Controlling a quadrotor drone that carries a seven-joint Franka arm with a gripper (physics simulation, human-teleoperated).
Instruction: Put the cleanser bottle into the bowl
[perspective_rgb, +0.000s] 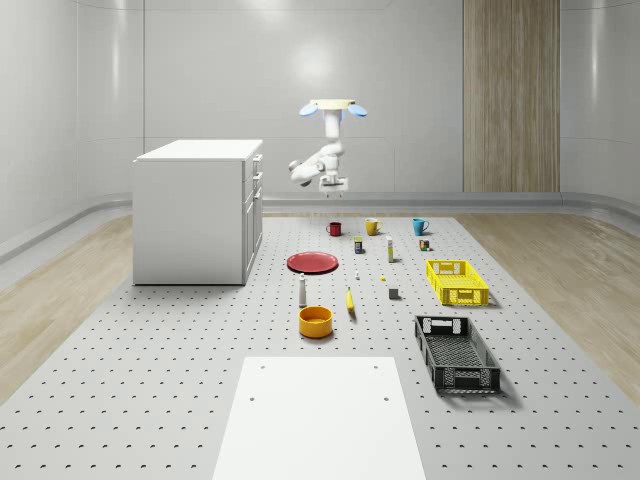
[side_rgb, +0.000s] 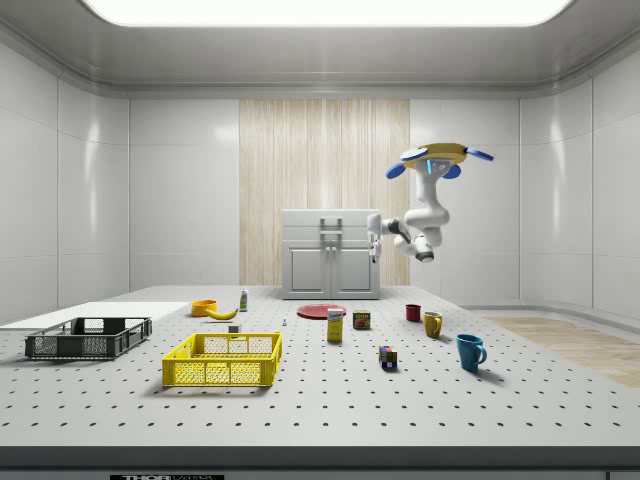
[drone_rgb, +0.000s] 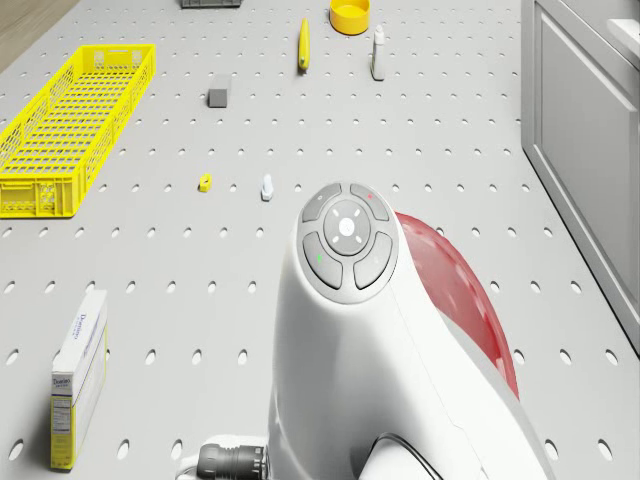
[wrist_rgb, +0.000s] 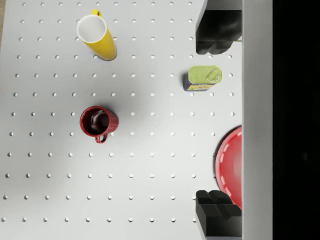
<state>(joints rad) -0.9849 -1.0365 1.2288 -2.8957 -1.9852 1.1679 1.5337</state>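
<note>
The cleanser bottle, small and white, stands upright on the perforated table just behind the orange bowl. The drone view has the bottle beside the bowl, well ahead of the drone. The side view shows the bottle and bowl at its left. The drone hovers high over the table's far end, near the red plate and red mug. My gripper hangs below it, pointing down. In the wrist view the gripper is open, its fingers wide apart and holding nothing.
A white cabinet stands at the whole-scene view's left. A yellow crate and a black crate lie at its right. A banana lies beside the bowl. Below the gripper are a yellow mug and a can.
</note>
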